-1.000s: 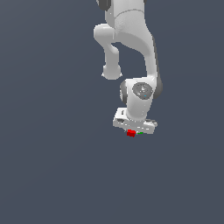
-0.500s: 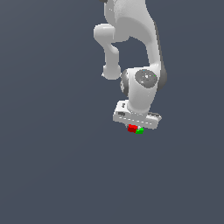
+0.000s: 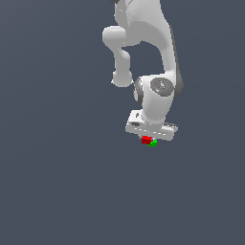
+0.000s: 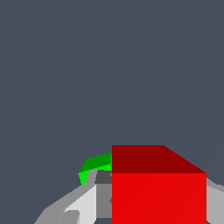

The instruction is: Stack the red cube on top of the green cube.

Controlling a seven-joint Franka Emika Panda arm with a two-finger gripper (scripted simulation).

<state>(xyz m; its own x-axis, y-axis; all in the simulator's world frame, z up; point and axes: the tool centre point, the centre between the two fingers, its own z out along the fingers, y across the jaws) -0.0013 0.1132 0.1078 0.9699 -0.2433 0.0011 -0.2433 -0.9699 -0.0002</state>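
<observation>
- Flat slate-grey ground fills both views; we see no edge, seam or marking on it, and nothing tells us where the counter [image 3: 57, 182] ends.
- Our white arm [image 3: 143, 28] comes down from the top of the exterior view, bends at a rounded elbow, and ends in a wide pale wrist block pointing downward.
- Our hand [image 3: 149, 140] sits just under that block. In the exterior view its fingers are almost wholly covered by the block and the cubes, so from there we cannot judge their spacing.
- The red cube [image 3: 146, 139] shows directly beneath the hand, its upper part tucked against the underside of the block.
- The green cube [image 3: 153, 142] is touching or overlapping the red one on the exterior view's right, and sits slightly lower in that picture.
- In the wrist view the red cube [image 4: 158, 192] fills much of the lower part of the picture, with a darker top face and a bright front face.
- Pale grey fingers [image 4: 85, 203] flank the red cube on both sides in the wrist view and look to press against it, so we read the hand [image 4: 148, 205] as clenched around the red cube.
- The green cube [image 4: 94, 166] peeks out from behind the red cube's edge in the wrist view; only a small corner shows, partly cut by a finger.
- Whether the red cube rests on the green one, or merely hangs close beside it, we cannot tell.
</observation>
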